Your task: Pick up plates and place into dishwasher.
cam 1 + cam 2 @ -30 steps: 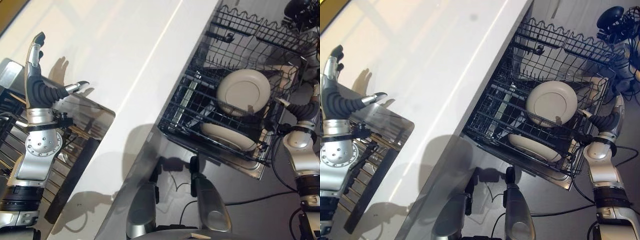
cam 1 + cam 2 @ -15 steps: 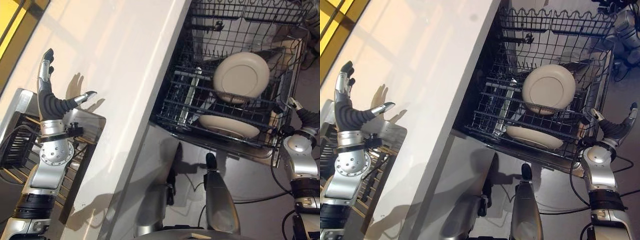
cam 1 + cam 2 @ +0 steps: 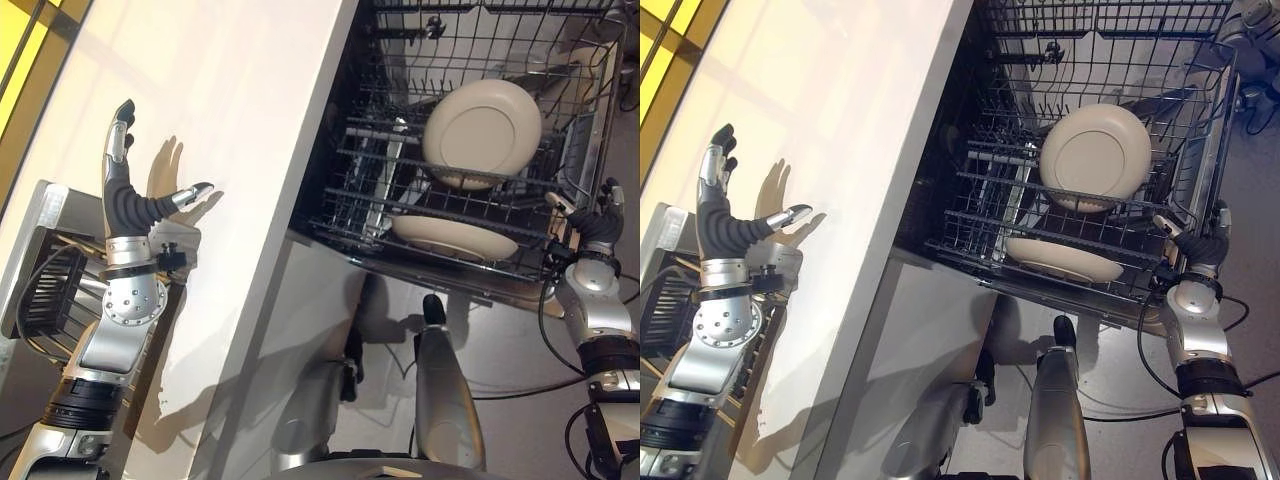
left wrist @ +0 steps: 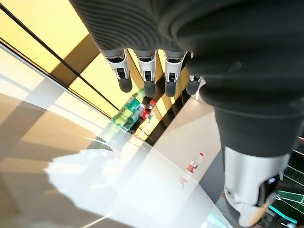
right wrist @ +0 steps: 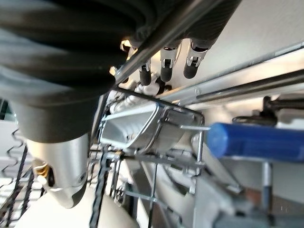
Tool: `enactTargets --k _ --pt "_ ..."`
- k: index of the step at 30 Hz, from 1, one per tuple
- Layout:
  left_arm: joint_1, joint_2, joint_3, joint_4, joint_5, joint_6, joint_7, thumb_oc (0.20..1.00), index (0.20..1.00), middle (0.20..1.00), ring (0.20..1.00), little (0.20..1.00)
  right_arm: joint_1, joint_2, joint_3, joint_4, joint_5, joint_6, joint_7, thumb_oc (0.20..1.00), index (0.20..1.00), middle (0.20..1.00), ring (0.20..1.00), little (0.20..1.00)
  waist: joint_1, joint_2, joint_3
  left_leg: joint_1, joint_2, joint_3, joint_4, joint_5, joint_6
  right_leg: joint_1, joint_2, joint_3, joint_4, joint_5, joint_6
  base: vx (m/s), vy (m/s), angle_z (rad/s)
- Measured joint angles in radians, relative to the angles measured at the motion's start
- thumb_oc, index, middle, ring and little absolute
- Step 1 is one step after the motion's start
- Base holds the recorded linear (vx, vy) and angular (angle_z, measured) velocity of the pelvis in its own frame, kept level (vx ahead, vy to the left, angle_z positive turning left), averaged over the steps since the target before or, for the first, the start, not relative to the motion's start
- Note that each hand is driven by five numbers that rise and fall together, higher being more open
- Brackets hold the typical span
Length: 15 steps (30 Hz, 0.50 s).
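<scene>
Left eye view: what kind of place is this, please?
Probably a kitchen: a pulled-out dishwasher rack holds two cream plates, beside a long white counter. The left robot hand is raised over that counter.

A kitchen setting is indicated by a long white countertop (image 3: 240, 120), beneath which a black wire dishwasher rack (image 3: 400, 215) is pulled out with round cream plates (image 3: 483, 133) stood and laid among its tines. A metal-framed dish drying rack with dark bars (image 3: 50, 290) is seen at the counter's near end, and a blue-handled utensil (image 5: 256, 141) is seen by the wire basket in the right wrist view. Yellow wall panels with dark frames (image 4: 102, 76) and plastic drink bottles (image 4: 135, 111) standing on the glossy counter surface are shown in the left wrist view.
</scene>
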Motion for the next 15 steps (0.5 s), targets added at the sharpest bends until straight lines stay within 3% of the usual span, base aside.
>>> enactTargets --k 15 --pt "-0.039 -0.026 -0.022 0.000 0.000 0.025 0.036 1.000 1.000 1.000 1.000 1.000 -0.024 -0.021 0.060 0.001 -0.001 -0.006 0.030 1.000 1.000 1.000 1.000 1.000 0.004 -0.006 0.005 -0.062 -0.026 -0.034 0.044 0.000 0.003 -0.033 -0.048 -0.051 0.034 0.000 0.001 0.01 0.096 0.07"
